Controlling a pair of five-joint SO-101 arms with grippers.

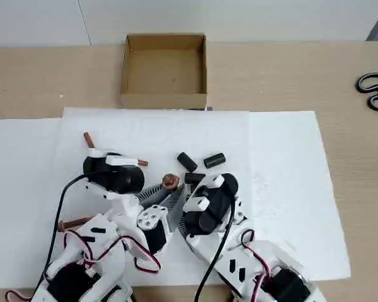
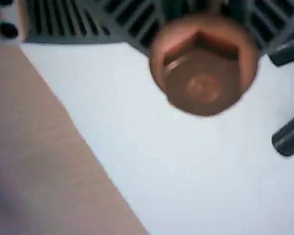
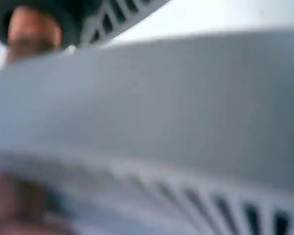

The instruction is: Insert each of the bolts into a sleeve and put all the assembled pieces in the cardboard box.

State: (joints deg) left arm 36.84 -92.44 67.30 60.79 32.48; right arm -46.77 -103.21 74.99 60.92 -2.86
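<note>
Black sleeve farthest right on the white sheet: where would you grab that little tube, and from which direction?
Probably across the middle of the black sleeve, coming straight down from above. It lies on its side on the white sheet, so its long curved flanks are open to the jaws, while another sleeve crowds one end.

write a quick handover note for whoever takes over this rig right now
Left gripper: shut on a bolt over the white sheet.
Right gripper: next to it, open or shut unclear.
Three loose bolts lie on the sheet near the left arm; three sleeves just beyond the grippers.
Done: nothing in the cardboard box yet.
Left: sleeve the bolts, box them all.
</note>
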